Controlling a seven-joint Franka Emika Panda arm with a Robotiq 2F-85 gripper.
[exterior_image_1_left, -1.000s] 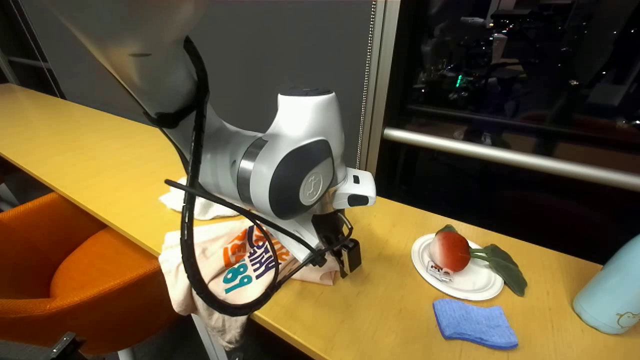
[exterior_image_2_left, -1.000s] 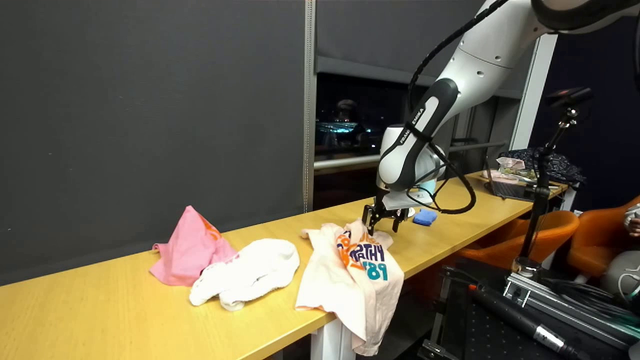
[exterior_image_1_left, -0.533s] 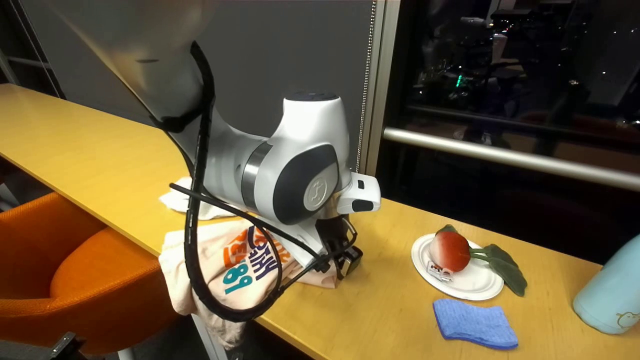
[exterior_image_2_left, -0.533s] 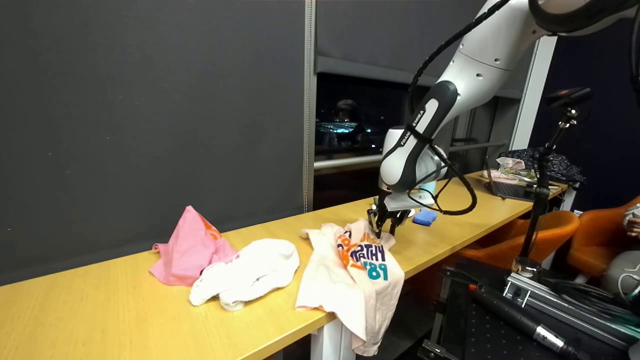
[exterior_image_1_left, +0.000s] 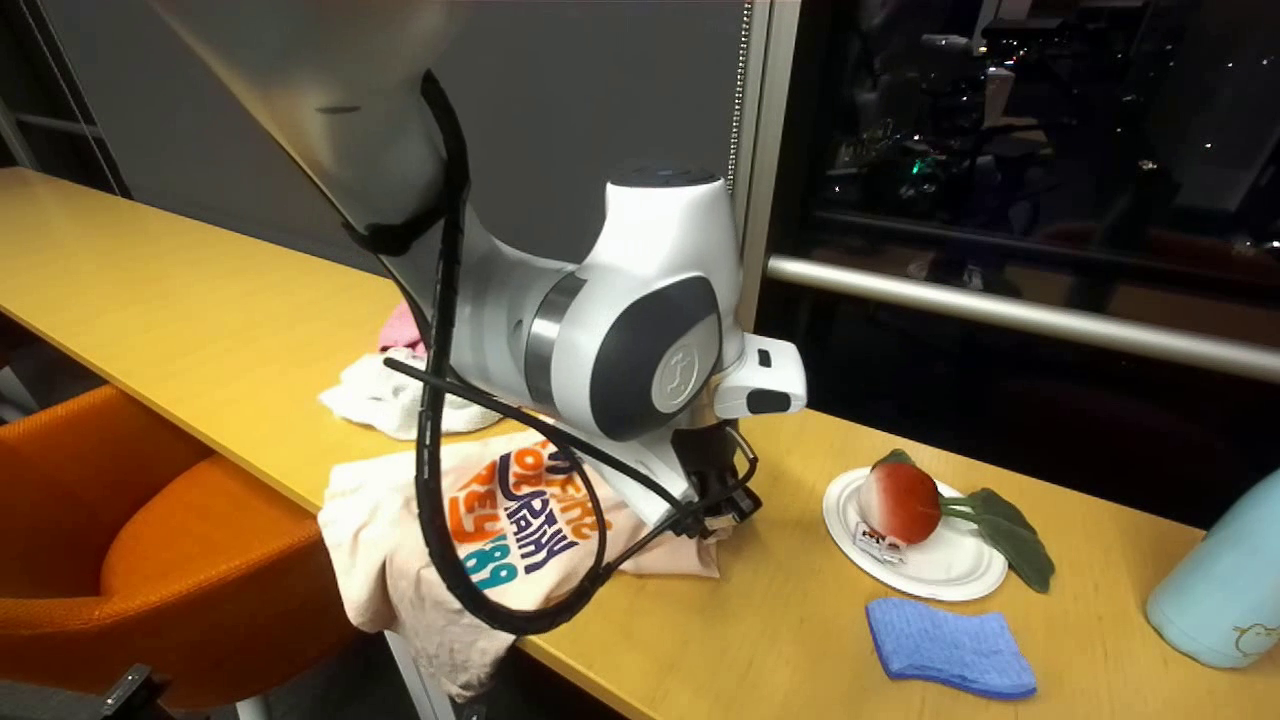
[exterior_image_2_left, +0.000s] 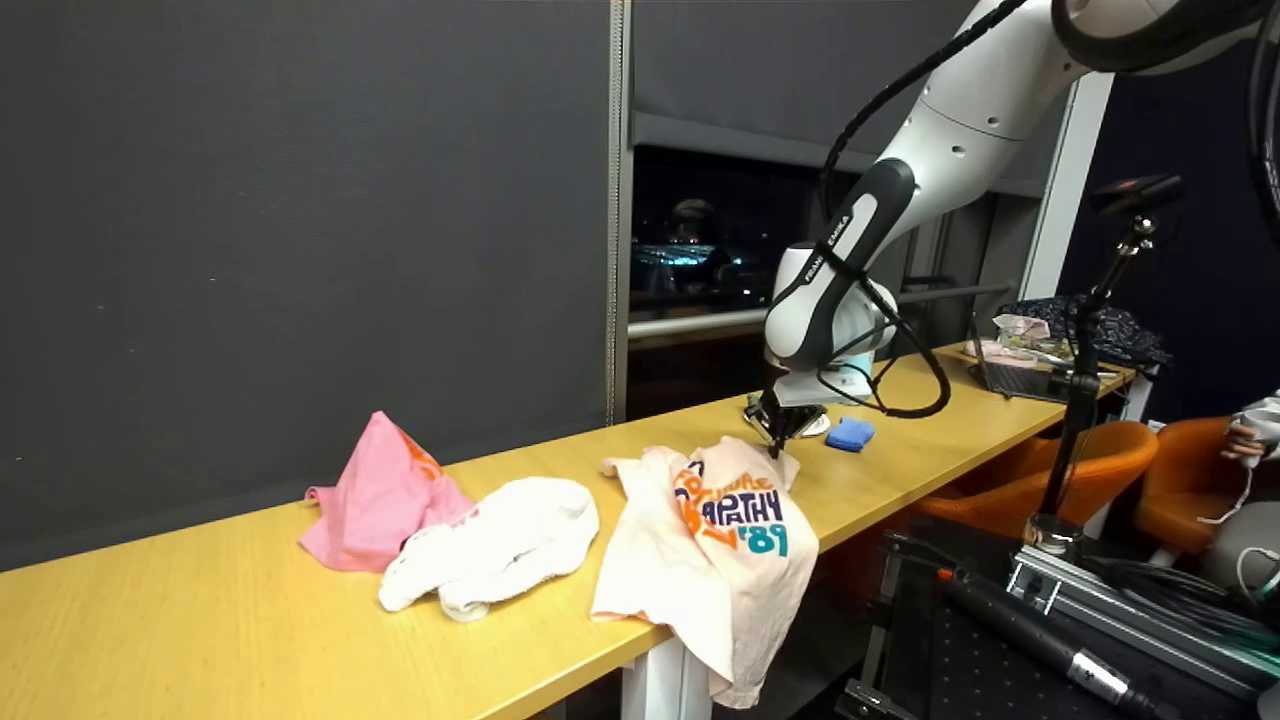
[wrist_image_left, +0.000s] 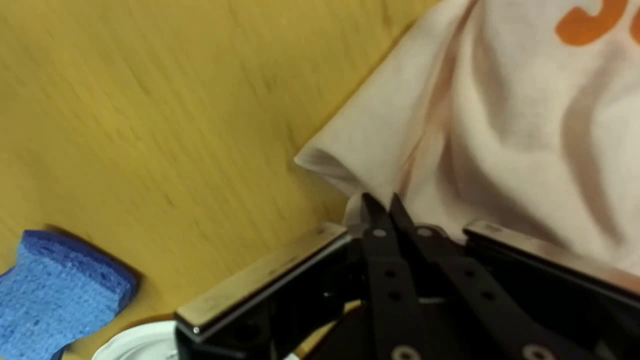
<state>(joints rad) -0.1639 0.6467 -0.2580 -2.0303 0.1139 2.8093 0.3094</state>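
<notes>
Gripper (wrist_image_left: 382, 201) is pinching the edge of a peach cloth (exterior_image_2_left: 700, 580)

Dark fingers (wrist_image_left: 380, 252) are pressing together in the wrist view, their tips blurring where the fabric is gathering, leaving unclear how much is sitting between them. The cloth is lying on the wooden table (exterior_image_2_left: 200, 640) and draping over its edge. In an exterior view, a black cable (exterior_image_1_left: 429, 450) is looping in front of the cloth, and the fingertips are barely showing. The wrist view is cutting off the blue sponge (wrist_image_left: 65, 295) and the white plate (wrist_image_left: 140, 340) (the gripper is also covering part of it); a pale blue bottle (exterior_image_1_left: 1225, 590) is running out of an exterior view. Compared with a second ago, the fingers are no longer standing apart, the cloth's edge is lying nearer the plate, more of its lettering is showing, and a pink cloth (exterior_image_1_left: 400, 332) is peeking from behind the arm.
</notes>
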